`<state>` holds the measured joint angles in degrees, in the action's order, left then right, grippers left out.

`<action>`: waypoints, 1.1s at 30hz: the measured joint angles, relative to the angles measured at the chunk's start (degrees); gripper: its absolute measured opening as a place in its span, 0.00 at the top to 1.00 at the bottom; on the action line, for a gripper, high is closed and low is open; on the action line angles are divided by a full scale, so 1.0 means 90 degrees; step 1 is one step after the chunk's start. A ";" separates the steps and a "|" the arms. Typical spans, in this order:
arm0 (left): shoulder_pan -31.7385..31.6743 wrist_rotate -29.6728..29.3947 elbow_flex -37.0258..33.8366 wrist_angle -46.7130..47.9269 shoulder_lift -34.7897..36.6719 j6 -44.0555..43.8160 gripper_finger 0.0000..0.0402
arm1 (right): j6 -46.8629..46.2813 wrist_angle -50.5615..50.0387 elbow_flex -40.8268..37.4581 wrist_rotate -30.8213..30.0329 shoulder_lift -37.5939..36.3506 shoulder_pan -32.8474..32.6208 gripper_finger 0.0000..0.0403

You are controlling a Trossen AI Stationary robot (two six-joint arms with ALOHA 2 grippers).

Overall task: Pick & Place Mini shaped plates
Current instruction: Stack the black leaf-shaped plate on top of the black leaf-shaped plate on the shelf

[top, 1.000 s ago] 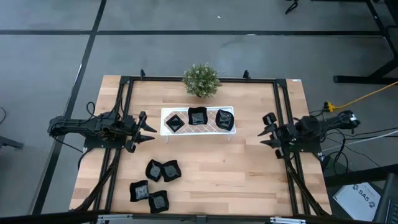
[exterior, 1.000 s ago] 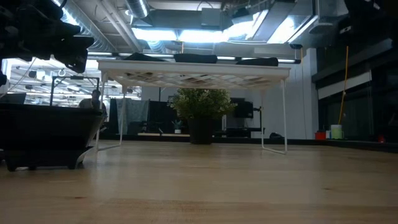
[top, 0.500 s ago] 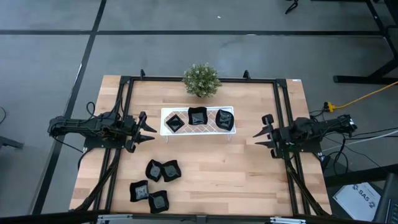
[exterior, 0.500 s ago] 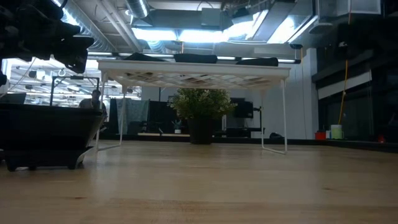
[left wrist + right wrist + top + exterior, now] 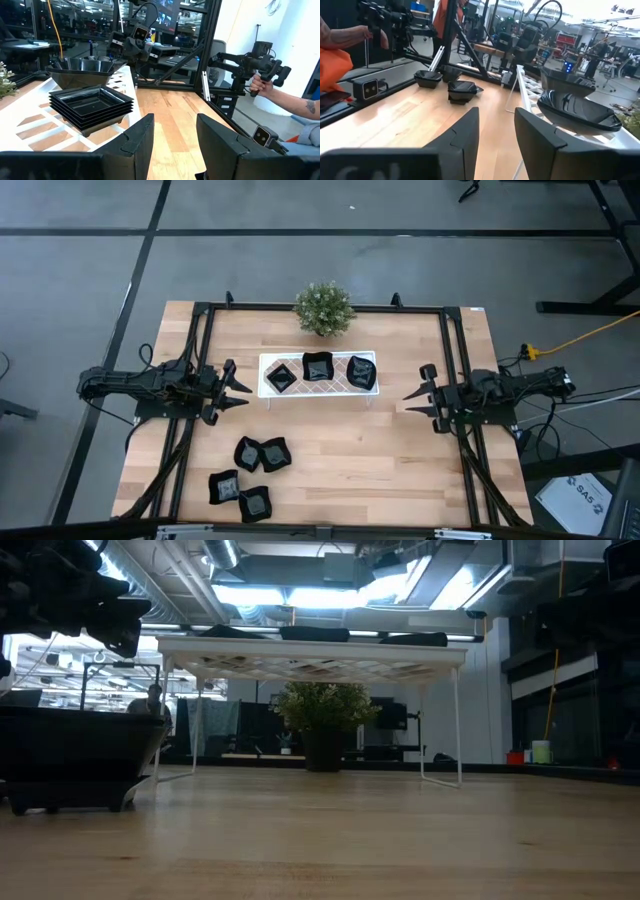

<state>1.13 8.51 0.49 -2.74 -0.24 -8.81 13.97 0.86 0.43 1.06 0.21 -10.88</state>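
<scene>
Grey concrete floor surrounds a pale wooden table (image 5: 330, 460), framed by black rails, with a small green potted plant (image 5: 323, 307) at its far edge. Just near of the plant stands a long white tray (image 5: 267, 363) on thin legs, and mini shaped plates (image 5: 317, 368), some of them stacked, already sit at three spots in a row on it. Four more plates (image 5: 262, 453) lie on the bare wood near the left front corner, two side by side and two closer to the near edge, well apart from the tray.

The left gripper (image 5: 238, 388) hovers at the tray's left end, fingers spread apart and holding nothing; it has not shifted over the last second. The right gripper (image 5: 416, 397) has crept leftward toward the tray's right end in that time, and its arm now stretches a little farther over the table. Its fingers stand parted with nothing between them, as the right wrist view confirms.

After that small advance the right arm has come to rest; the loose plates on the near left lie closer to the left arm. With several plates on the tray and others still on the wood, the job looks partly done. In the wrist views, a person's arm (image 5: 295, 102) shows beyond the table, holding a control handle.
</scene>
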 joint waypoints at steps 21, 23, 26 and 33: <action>-0.0001 -0.0546 0.0000 -0.0294 -0.0001 -0.0247 0.64 | -0.0896 0.0002 0.0000 0.0005 0.0002 0.0001 0.69; -0.0001 -0.0499 0.0000 -0.0544 0.0001 -0.0256 0.64 | -0.0862 0.0002 0.0000 0.0005 0.0002 0.0001 0.69; 0.0017 -0.0274 0.0007 -0.0837 -0.0001 0.0000 0.64 | -0.0881 0.0002 0.0000 0.0005 0.0002 0.0001 0.69; 0.0375 -0.0001 0.0417 -0.0784 -0.0495 -0.0035 0.64 | -0.0859 0.0002 0.0000 0.0005 0.0002 0.0001 0.69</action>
<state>4.50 8.51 4.25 -9.80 -4.69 -9.12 6.24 0.89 0.43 1.10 0.23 -10.87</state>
